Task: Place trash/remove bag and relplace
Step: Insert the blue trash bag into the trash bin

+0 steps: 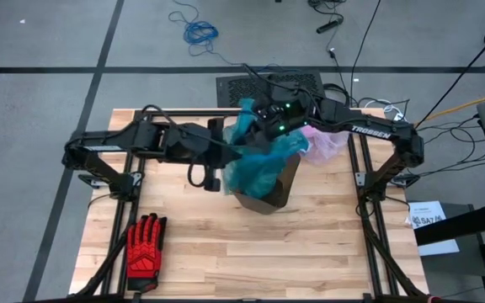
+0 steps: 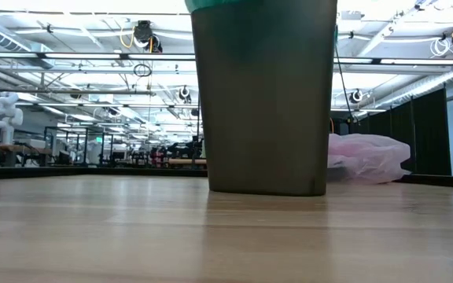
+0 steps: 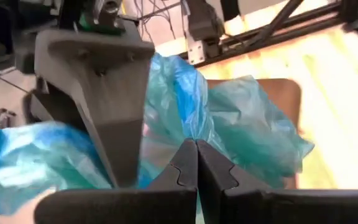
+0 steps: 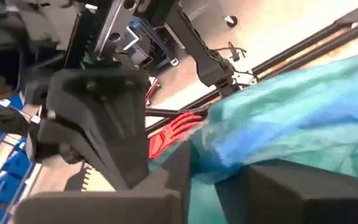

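Observation:
A brown bin (image 1: pixel 269 199) (image 2: pixel 262 102) stands upright at the middle of the table. A teal-blue plastic bag (image 1: pixel 255 164) is bunched over its mouth. My left gripper (image 1: pixel 226 156) (image 3: pixel 196 163) reaches in from the table's left and is shut on that teal bag. My right gripper (image 1: pixel 258 116) (image 4: pixel 219 180) hovers over the bin's far rim with a gap between its fingers, and teal film runs through that gap. The bag (image 1: pixel 322 143) (image 2: pixel 368 157), pale pink, lies crumpled on the table to the right of the bin. The trash is out of view. My left gripper pinches a gathered ridge of the teal bag (image 3: pixel 191 132) between its two shut fingers. It comes slanting down from the table's left. The film rises bunched above the fingers and spreads over the bin's mouth. My right gripper has teal film (image 4: pixel 260 134) between its parted fingers; whether they touch it cannot be told.
A red-and-black work glove (image 1: pixel 146 246) lies near the table's front left corner. The arms' black frame rails (image 1: pixel 369 181) run along the table's left and right sides. Bare wood shows in front of the bin.

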### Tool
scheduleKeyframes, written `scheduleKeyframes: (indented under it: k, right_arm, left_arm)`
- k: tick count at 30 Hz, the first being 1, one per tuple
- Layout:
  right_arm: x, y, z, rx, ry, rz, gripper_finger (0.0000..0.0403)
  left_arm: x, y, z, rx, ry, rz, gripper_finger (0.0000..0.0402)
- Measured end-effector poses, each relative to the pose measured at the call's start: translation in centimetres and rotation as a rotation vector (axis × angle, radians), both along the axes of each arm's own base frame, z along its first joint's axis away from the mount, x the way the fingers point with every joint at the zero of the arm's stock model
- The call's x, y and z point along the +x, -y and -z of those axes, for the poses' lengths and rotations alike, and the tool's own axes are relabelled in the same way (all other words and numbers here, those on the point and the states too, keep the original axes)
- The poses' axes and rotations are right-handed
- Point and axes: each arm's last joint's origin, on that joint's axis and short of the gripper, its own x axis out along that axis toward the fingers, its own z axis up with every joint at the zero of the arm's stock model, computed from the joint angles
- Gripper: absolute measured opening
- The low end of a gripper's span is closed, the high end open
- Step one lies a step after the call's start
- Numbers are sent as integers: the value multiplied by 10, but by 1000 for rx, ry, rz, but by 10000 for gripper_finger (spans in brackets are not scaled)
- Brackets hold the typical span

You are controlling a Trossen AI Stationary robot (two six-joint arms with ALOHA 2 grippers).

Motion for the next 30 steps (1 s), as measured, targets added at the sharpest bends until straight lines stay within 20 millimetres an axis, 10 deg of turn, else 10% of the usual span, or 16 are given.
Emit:
scheduleKeyframes:
  k: [15, 30]
  right_arm:
    - [-53, -14, -41, -158, 105, -46, 209]
    - [-71, -74, -19, -320, -209, -58, 141]
  left_arm:
    - [-17, 11, -17, 12, -38, 49, 0]
    - [-12, -1, -30, 31, 93, -44, 0]
